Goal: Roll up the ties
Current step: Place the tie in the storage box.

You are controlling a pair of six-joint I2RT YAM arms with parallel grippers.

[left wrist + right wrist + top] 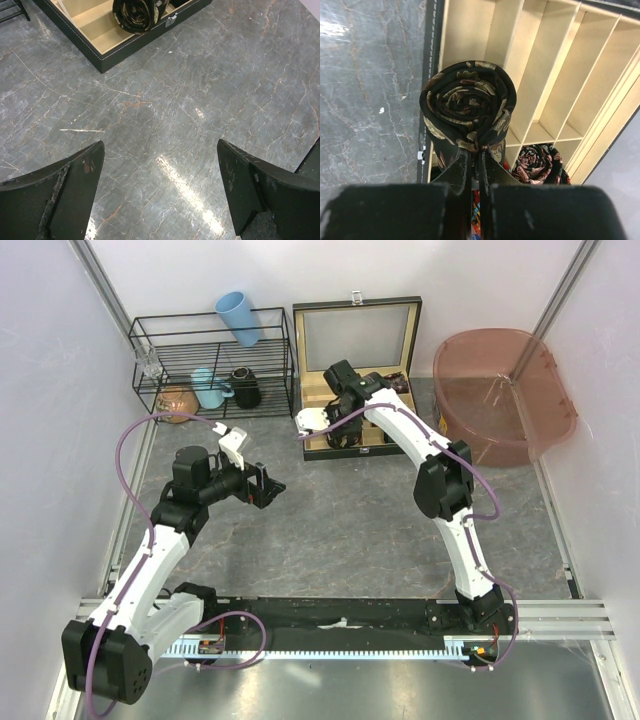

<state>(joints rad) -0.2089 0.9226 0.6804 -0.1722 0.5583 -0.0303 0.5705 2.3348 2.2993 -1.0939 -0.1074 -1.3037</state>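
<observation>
A gray marbled table (350,540) is shown from above. A pink translucent tub (505,390) is set at its back right, and a black wire rack (210,350) holding cups (238,318) is placed at the back left. Between them an open black box (357,335) with pale compartments is laid. The left hand (265,487) is held above bare table, well apart from the box, its fingers spread wide with nothing between them. The right hand (477,157) is positioned over the box's near edge, its fingers pressed together on the lower edge of a rolled tie (467,107), dark with tan prints. Whether that roll is resting in a compartment cannot be told. A second rolled tie (537,162), dark with pink prints, is lodged in a compartment just beside it.
</observation>
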